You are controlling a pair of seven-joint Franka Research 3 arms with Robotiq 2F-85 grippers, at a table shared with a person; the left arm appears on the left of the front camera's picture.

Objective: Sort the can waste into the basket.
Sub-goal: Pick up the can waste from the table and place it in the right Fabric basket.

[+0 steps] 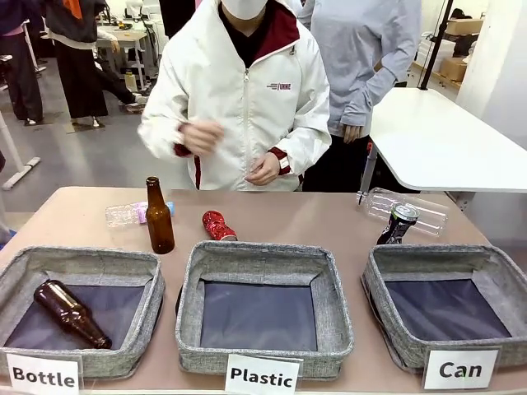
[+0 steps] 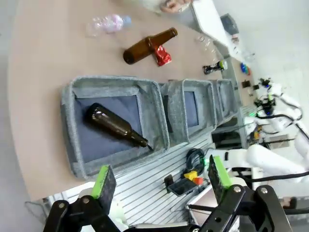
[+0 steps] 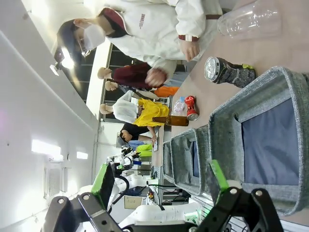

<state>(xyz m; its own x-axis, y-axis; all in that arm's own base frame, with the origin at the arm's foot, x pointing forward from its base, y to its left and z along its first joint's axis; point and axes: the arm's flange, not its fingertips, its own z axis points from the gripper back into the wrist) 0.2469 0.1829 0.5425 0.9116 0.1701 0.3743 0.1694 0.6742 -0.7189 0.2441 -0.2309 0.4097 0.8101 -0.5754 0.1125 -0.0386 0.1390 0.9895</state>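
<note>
In the front view, the grey Can basket (image 1: 380, 306) sits at the lower right of the frame, behind its white card (image 1: 460, 369), and its dark floor holds nothing. The dark can (image 1: 398, 224) stands on the table (image 1: 82, 216) just behind the basket's far left corner, leaning slightly, with a clear plastic bottle (image 1: 428, 216) lying right behind it. The crushed red can (image 1: 218, 225) lies near the centre of the frame, just behind the far rim of the Plastic basket (image 1: 265, 260). To its left an upright brown bottle (image 1: 159, 218) stands, and a second clear bottle (image 1: 128, 214) lies behind that. In the Bottle basket (image 1: 82, 262) at the lower left another brown bottle (image 1: 72, 313) lies on its side. The person's hands (image 1: 265, 170) are held above the table's far edge, apart from everything on it.

In the left wrist view the left gripper (image 2: 160, 169) shows at the bottom of the frame, its fingers (image 2: 104, 182) spread wide with nothing between them. In the right wrist view the right gripper (image 3: 159, 166) is likewise spread wide and holds nothing; the Can basket shows at the frame's right and the dark can above it.
</note>
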